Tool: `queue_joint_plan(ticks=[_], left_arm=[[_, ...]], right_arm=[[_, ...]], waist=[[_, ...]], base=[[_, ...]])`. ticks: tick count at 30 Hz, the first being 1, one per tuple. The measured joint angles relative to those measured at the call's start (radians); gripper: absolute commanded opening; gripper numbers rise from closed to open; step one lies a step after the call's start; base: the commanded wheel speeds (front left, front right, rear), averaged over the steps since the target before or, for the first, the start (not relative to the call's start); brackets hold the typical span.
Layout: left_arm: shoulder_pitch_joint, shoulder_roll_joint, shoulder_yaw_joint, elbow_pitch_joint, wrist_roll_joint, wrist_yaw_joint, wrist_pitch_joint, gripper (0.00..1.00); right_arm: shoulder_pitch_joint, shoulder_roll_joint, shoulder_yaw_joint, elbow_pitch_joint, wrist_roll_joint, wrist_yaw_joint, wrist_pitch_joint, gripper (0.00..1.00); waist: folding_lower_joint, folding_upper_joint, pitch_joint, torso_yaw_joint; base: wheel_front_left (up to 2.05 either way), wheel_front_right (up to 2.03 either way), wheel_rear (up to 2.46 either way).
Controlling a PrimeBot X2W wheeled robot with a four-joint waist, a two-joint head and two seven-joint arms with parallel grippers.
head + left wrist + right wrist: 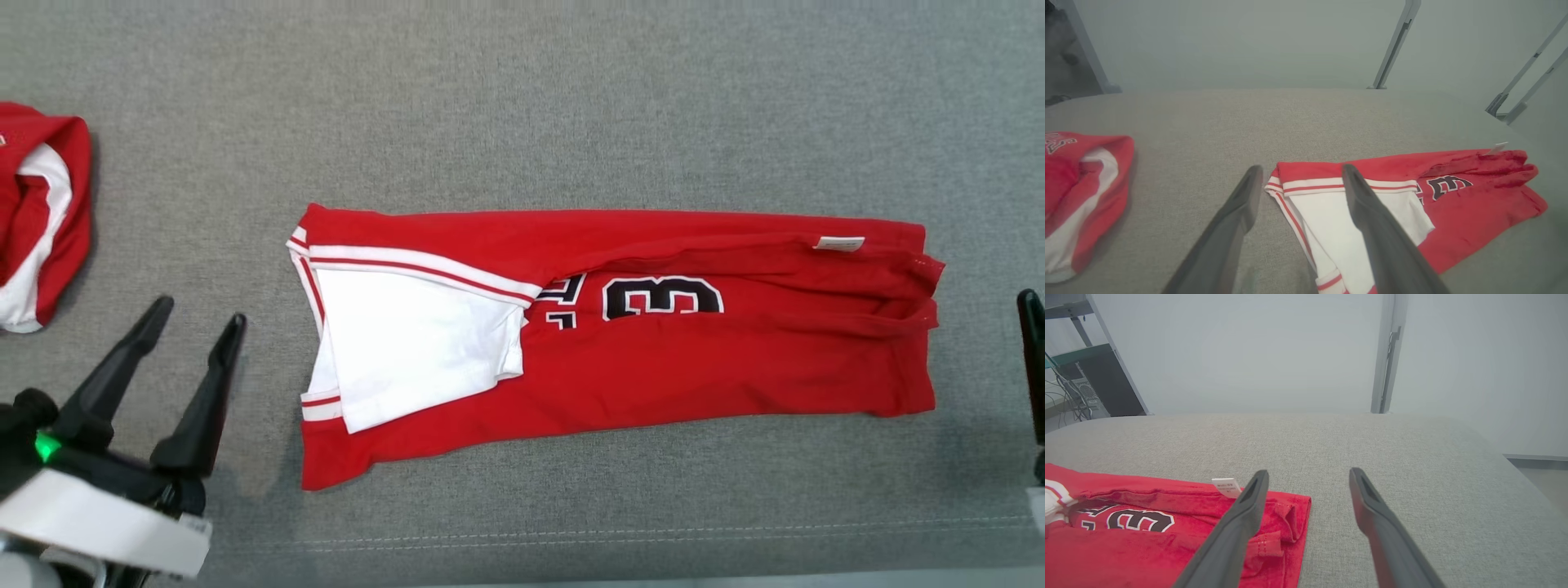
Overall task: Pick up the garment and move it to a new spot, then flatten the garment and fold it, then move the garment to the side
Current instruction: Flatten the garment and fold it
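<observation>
Left gripper [202,309], fingers spread, empty, beside sleeve end of garment [653,367]; right gripper [1309,473], equally spread, beside hem end. Long axis runs left–right between both.

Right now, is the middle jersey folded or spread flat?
Folded: the jersey lies as a narrow band, its top edge lapped over the black numerals.

Soft, even light covers the grey cloth surface [571,98], faint shadows at the head view's lower left. Both wrist views look hazy, fingers [1224,245] blurred at bottom.
</observation>
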Motion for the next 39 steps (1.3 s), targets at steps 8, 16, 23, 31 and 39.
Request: queue_joint_plan(ticks=[8,16,23,31,39], left_arm=[[-0.117,-0.133,-0.037,0.113,0.113,0.171,0.02,1.0],[-0.11,-0.27,0.021,0.215,0.183,0.215,-0.012,1.0],[-0.008,-0.417,0.161,0.249,0.38,0.165,-0.015,1.0],[0.091,-0.56,0.258,0.303,0.538,0.044,-0.016,1.0],[0.09,-0.649,0.308,0.37,0.63,-0.072,-0.016,1.0]], right_arm=[[-0.149,0.152,-0.015,0.09,-0.079,0.0,0.02,1.0],[-0.175,0.238,-0.039,0.158,-0.162,0.0,0.038,1.0],[-0.172,0.258,-0.038,0.22,-0.207,0.0,0.046,1.0],[-0.137,0.278,-0.035,0.272,-0.215,0.0,0.045,1.0],[-0.13,0.283,-0.021,0.307,-0.212,0.0,0.035,1.0]], waist=[[0.0001,0.0,-0.077,0.006],[0.0,0.0,-0.127,0.026],[0.0,0.0,-0.162,0.037],[0.0,0.0,-0.199,0.035],[0.0,0.0,-0.203,0.018]], base=[[0.0,0.0,0.0],[0.0,0.0,0.0],[0.0,0.0,0.0],[0.0,0.0,0.0],[0.0,0.0,0.0]])
